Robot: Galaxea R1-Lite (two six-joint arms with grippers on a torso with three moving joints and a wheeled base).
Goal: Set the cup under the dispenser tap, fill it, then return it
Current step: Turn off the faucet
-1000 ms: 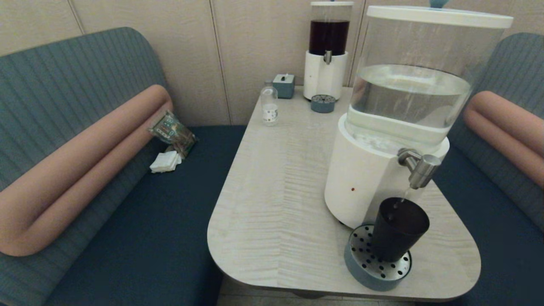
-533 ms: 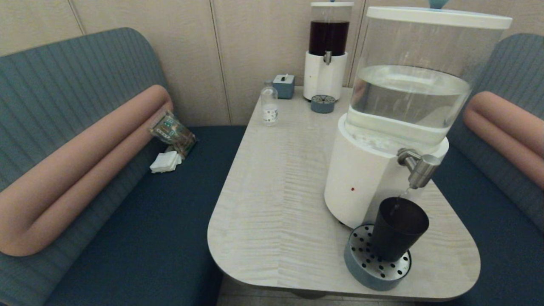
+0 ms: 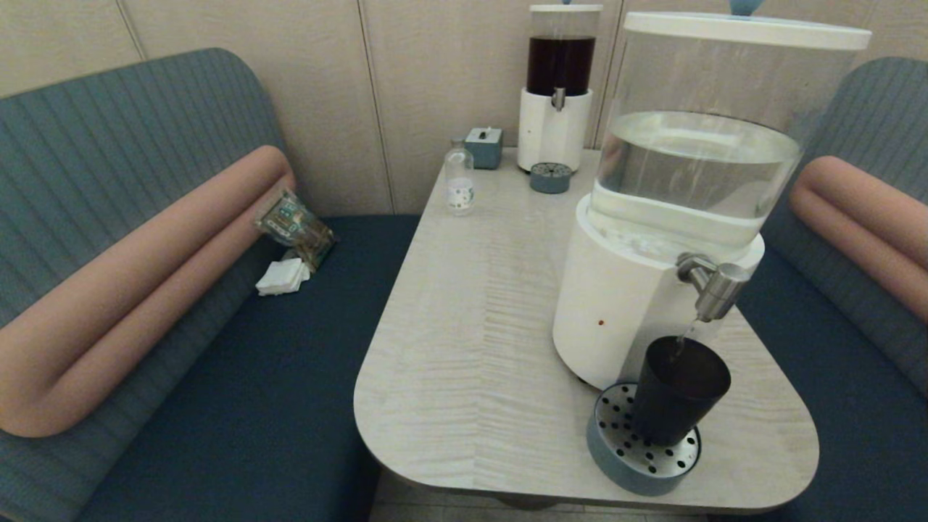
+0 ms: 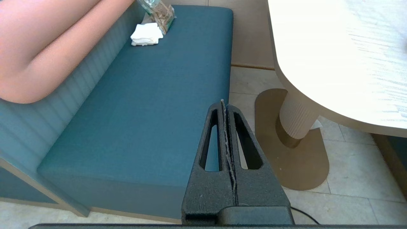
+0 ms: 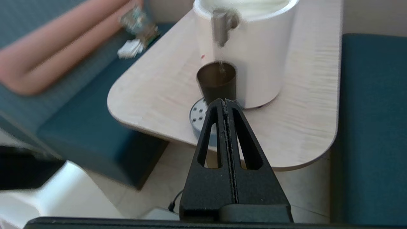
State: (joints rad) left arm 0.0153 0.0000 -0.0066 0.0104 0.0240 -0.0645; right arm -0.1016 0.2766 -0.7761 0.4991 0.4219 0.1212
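Note:
The smoky-black cup [image 3: 678, 391] stands upright on the round perforated drip tray [image 3: 616, 446] of the big white-based water dispenser [image 3: 616, 304]. Right above it is the brushed-silver tap [image 3: 714, 286], and a thin stream of water runs from the spout into the cup. The right wrist view shows the same cup [image 5: 217, 81] under the tap [image 5: 221, 27]. My right gripper [image 5: 225, 101] is shut and empty, hanging off the table's near edge, short of the cup. My left gripper [image 4: 223, 103] is shut and empty, low beside the bench, left of the table. Neither gripper shows in the head view.
A small clear bottle [image 3: 459, 177], a blue-grey box [image 3: 484, 146] and a smaller dark-liquid dispenser [image 3: 558, 87] with its own drip tray [image 3: 550, 176] stand at the table's far end. A snack packet [image 3: 293, 225] and napkins [image 3: 283, 275] lie on the left bench.
Nothing has visibly moved; water keeps running from the tap into the cup.

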